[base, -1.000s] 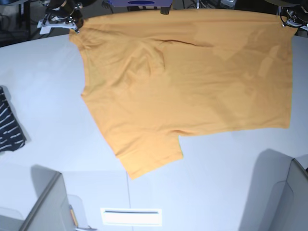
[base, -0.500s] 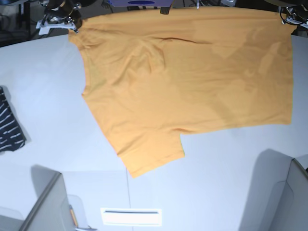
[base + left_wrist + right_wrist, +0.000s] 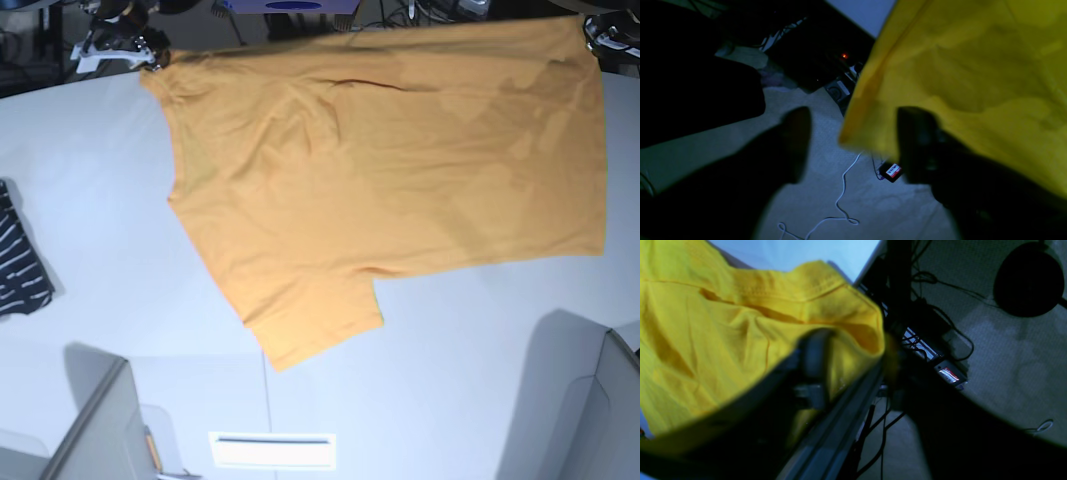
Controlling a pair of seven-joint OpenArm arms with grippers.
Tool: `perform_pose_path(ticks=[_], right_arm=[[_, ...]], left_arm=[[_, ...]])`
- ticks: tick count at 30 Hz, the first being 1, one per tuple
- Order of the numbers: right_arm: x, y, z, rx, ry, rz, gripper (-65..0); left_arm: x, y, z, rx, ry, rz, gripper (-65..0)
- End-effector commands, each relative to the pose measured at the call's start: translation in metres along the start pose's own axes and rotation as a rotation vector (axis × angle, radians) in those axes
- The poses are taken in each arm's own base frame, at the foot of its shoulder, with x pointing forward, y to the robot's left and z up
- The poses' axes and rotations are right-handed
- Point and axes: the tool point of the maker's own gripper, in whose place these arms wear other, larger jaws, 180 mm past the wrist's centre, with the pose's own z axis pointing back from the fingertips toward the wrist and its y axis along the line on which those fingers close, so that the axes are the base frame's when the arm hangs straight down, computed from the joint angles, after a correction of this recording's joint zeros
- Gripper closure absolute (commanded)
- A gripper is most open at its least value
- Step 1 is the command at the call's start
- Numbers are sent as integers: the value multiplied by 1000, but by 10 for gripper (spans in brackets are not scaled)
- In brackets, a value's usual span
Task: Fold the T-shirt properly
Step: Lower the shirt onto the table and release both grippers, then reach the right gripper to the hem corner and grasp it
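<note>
A dark striped garment (image 3: 20,262) lies at the table's (image 3: 450,380) left edge. At the far left corner the right gripper (image 3: 125,40) sits by the shoulder of the orange-yellow T-shirt (image 3: 390,170), its jaws spread with cloth draped between them. The shirt lies flat across the table's far half, one sleeve pointing toward the near side, and at the far right corner the left gripper (image 3: 608,32) is spread apart beside the hem.

The white table (image 3: 100,200) bears the T-shirt (image 3: 400,170) and a striped garment (image 3: 18,265).
</note>
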Motion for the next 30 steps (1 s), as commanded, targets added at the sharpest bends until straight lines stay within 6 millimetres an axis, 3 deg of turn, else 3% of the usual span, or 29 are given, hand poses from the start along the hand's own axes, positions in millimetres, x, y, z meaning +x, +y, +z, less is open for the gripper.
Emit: perform_pose_path(ticks=[1, 6, 11, 14, 20, 24, 30], right_arm=[[5, -1, 5, 2, -17, 9, -300], [26, -16, 12, -33, -79, -19, -293], [50, -23, 20, -50, -147, -30, -293], [67, -2, 22, 3, -194, -12, -293], [115, 70, 14, 209, -289, 112, -291], [143, 113, 5, 298, -309, 151, -291], [159, 180, -25, 402, -210, 197, -291]], left_arm=[[10, 6, 7, 17, -33, -14, -497], [13, 6, 7, 16, -42, -9, -518], [31, 35, 28, 72, -134, 78, -515], [44, 46, 37, 93, -192, 119, -469], [69, 27, 33, 35, -268, 151, -160], [92, 4, 28, -29, -325, 169, 0], [123, -64, 10, -158, -321, 36, 0]])
